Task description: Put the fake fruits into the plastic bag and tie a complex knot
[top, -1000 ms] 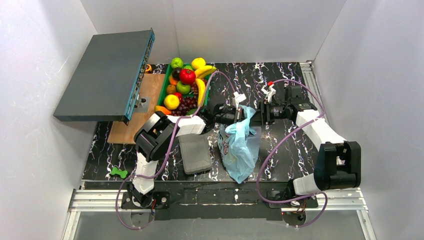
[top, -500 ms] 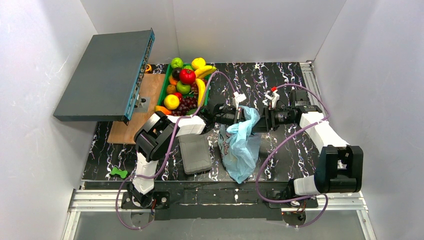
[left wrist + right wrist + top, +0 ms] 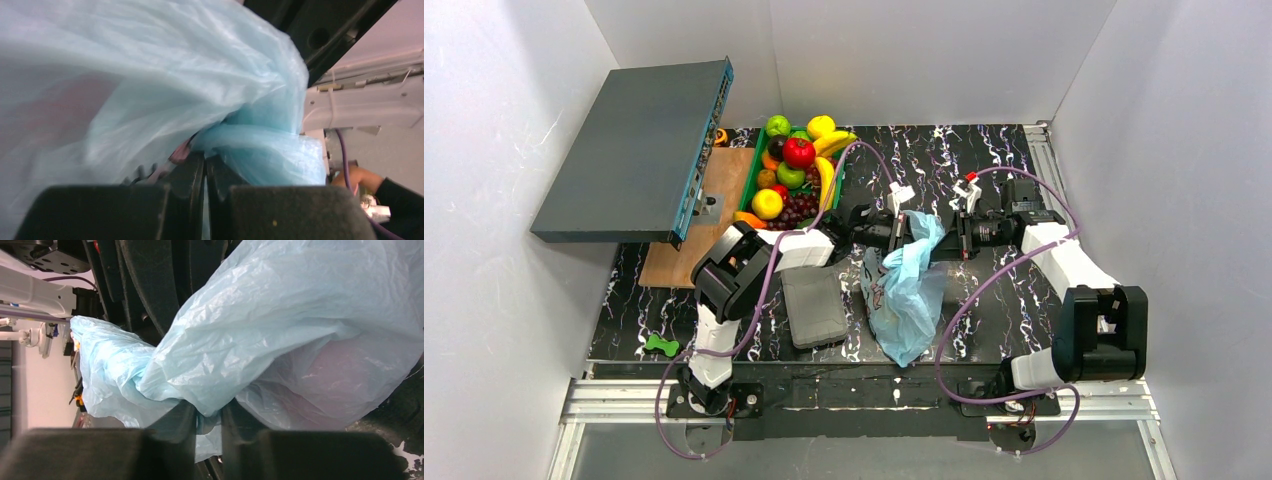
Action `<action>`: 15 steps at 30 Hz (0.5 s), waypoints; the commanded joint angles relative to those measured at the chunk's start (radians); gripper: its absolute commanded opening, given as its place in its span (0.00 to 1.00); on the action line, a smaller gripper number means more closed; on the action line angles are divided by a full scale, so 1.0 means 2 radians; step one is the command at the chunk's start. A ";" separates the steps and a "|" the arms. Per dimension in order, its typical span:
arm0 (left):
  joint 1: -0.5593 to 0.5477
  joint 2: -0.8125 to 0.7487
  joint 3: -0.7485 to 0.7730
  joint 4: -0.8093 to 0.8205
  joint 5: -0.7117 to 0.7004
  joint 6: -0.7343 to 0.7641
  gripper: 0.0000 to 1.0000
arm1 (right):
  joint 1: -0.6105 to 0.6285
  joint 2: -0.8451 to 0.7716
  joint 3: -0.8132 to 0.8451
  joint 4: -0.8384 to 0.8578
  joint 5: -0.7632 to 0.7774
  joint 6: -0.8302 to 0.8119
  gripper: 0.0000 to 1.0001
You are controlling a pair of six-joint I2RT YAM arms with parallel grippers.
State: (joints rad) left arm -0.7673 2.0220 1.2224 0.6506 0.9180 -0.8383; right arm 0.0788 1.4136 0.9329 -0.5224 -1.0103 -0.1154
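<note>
The light-blue plastic bag [image 3: 904,292] lies slumped mid-table with its top pulled up between both arms. My left gripper [image 3: 907,232] is shut on a fold of the bag's upper edge; in the left wrist view the bag [image 3: 150,75] fills the frame above the closed jaws [image 3: 205,165]. From the right, my right gripper [image 3: 941,240] is shut on another bunch of that top, and the plastic [image 3: 280,330] is pinched between its fingers [image 3: 209,415]. The fake fruits [image 3: 796,170] are piled in the green tray [image 3: 749,180] at the back. The knot is out of view.
A grey ribbed case [image 3: 814,307] lies just left of the bag. A big dark slab [image 3: 639,150] leans over a wooden board [image 3: 709,215] at the left. A small green bone-shaped piece [image 3: 661,345] sits near the front left edge. White walls enclose the table.
My right gripper moved left up to the bag's raised top and went from open to shut on it. The left gripper kept its hold in place.
</note>
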 commanded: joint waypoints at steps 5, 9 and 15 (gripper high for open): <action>0.005 -0.018 -0.002 0.004 0.008 0.017 0.04 | -0.002 -0.016 0.014 -0.010 -0.011 -0.008 0.01; 0.026 -0.045 -0.021 -0.009 0.002 0.032 0.34 | -0.004 -0.022 0.015 -0.025 0.003 -0.022 0.01; 0.072 -0.137 -0.040 -0.132 -0.025 0.132 0.63 | -0.003 -0.028 0.010 -0.022 0.010 -0.023 0.01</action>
State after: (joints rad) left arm -0.6842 1.9362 1.1507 0.5465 0.9070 -0.7437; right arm 0.0685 1.3926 0.9333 -0.5591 -0.9897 -0.1402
